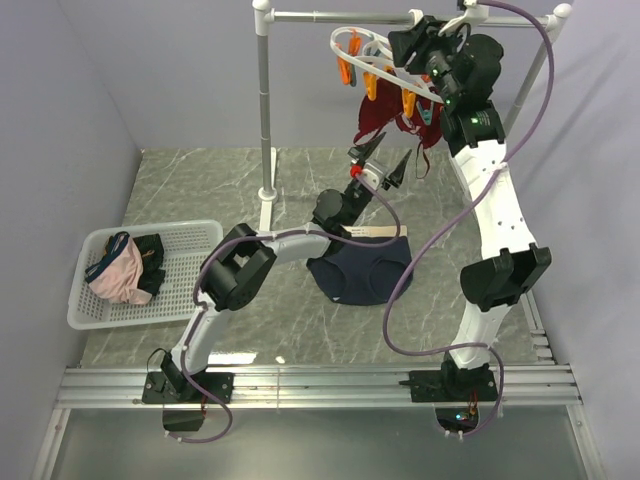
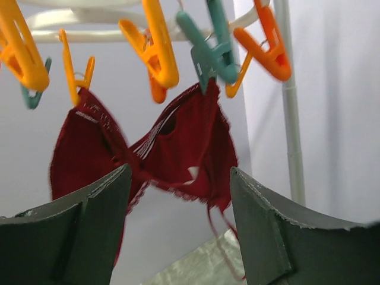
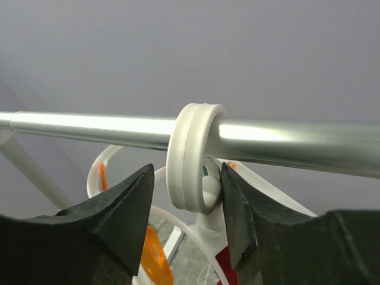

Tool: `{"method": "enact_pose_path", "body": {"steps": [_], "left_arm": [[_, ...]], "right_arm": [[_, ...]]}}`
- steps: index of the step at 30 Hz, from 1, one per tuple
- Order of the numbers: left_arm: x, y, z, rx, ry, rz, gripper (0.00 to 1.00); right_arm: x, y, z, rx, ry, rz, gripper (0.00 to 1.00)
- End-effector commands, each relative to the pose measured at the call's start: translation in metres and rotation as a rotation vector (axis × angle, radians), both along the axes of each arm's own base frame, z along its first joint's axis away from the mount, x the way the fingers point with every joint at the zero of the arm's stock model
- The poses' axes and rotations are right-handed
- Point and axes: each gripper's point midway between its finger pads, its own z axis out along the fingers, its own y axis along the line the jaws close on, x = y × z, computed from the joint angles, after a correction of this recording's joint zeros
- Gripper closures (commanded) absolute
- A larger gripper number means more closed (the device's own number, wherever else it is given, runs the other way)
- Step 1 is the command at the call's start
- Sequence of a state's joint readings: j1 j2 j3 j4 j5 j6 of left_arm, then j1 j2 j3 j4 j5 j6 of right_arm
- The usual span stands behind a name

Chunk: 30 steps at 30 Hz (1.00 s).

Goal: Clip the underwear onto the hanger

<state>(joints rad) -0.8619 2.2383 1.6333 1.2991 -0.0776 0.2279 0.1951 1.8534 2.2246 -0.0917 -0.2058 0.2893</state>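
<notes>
Left gripper (image 2: 180, 178): fingers spread, nothing between them. It hovers at the centre of the overhead view, facing the maroon garment (image 2: 178, 148). That garment hangs below the teal clip (image 2: 208, 56) and orange clips (image 2: 157, 53) of the hanger (image 2: 107, 35).

Right gripper (image 3: 187, 190), upper right of the overhead view: jaws apart, straddling the hanger's hook (image 3: 190, 154) where it rides on the metal rail (image 3: 89, 126). The frame-right finger lies against the hook's neck, and the other stands just clear.

The underwear (image 1: 365, 280) lies flat on the table (image 1: 200, 190) at centre frame, partly under the left arm and unclipped. A white basket (image 1: 205, 232) at left holds a pink garment (image 1: 118, 280).
</notes>
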Motion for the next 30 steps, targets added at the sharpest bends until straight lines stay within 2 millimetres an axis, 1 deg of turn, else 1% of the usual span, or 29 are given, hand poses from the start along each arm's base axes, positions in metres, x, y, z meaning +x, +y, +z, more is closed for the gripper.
{"method": "enact_pose_path", "body": {"steps": [1,2,3,4,5,6,7,8,9,10,11,12,16,18,20,22,24,26,27,28,29,30], "left_arm": [[-0.019,0.043,0.062,-0.147,-0.122,0.049,0.27],[-0.020,0.048,0.066,-0.153,-0.119,0.055,0.27],[-0.018,0.051,0.065,-0.154,-0.114,0.062,0.27],[-0.017,0.053,0.060,-0.143,-0.103,0.067,0.27],[-0.017,0.056,0.062,-0.146,-0.101,0.072,0.27],[-0.017,0.058,0.062,-0.145,-0.099,0.076,0.27],[-0.016,0.060,0.059,-0.138,-0.092,0.080,0.27],[-0.017,0.063,0.061,-0.140,-0.094,0.084,0.27],[-0.015,0.065,0.061,-0.137,-0.091,0.090,0.27],[-0.015,0.066,0.059,-0.132,-0.087,0.091,0.27],[-0.015,0.068,0.061,-0.132,-0.088,0.092,0.27],[-0.014,0.070,0.061,-0.133,-0.084,0.097,0.26],[-0.011,0.074,0.058,-0.125,-0.066,0.103,0.26],[-0.011,0.077,0.060,-0.124,-0.067,0.104,0.26],[-0.009,0.079,0.058,-0.117,-0.061,0.105,0.26],[-0.007,0.079,0.056,-0.112,-0.051,0.105,0.26],[-0.004,0.079,0.055,-0.116,-0.040,0.100,0.26],[-0.001,0.077,0.056,-0.124,-0.030,0.092,0.26],[0.001,0.077,0.057,-0.136,-0.020,0.080,0.26],[0.001,0.073,0.057,-0.141,-0.016,0.066,0.26],[0.001,0.070,0.056,-0.142,-0.015,0.050,0.26],[0.000,0.068,0.058,-0.156,-0.009,0.029,0.26]], "right_arm": [[-0.019,0.022,0.036,-0.009,-0.124,0.073,0.45],[-0.018,0.028,0.034,-0.011,-0.122,0.085,0.46],[-0.021,0.035,0.036,-0.012,-0.131,0.107,0.46],[-0.019,0.040,0.033,-0.013,-0.127,0.118,0.47],[-0.019,0.044,0.032,-0.014,-0.127,0.129,0.48],[-0.023,0.052,0.036,-0.012,-0.139,0.152,0.48],[-0.020,0.056,0.032,-0.015,-0.134,0.159,0.49],[-0.020,0.060,0.032,-0.012,-0.136,0.167,0.49],[-0.024,0.067,0.038,-0.010,-0.152,0.186,0.50],[-0.024,0.070,0.039,-0.009,-0.156,0.194,0.50],[-0.021,0.075,0.035,-0.010,-0.152,0.200,0.50],[-0.024,0.077,0.040,-0.008,-0.166,0.207,0.50],[-0.027,0.096,0.038,-0.017,-0.173,0.246,0.50],[-0.029,0.100,0.043,-0.013,-0.202,0.254,0.50],[-0.029,0.106,0.041,-0.011,-0.203,0.269,0.50],[-0.029,0.108,0.041,-0.004,-0.202,0.278,0.50],[-0.030,0.109,0.042,0.004,-0.202,0.283,0.48],[-0.034,0.106,0.047,0.012,-0.207,0.277,0.43],[-0.035,0.105,0.046,0.013,-0.202,0.271,0.41],[-0.043,0.100,0.056,0.012,-0.221,0.262,0.39],[-0.044,0.099,0.053,0.005,-0.214,0.259,0.37],[-0.047,0.094,0.056,0.005,-0.216,0.243,0.36]]}}
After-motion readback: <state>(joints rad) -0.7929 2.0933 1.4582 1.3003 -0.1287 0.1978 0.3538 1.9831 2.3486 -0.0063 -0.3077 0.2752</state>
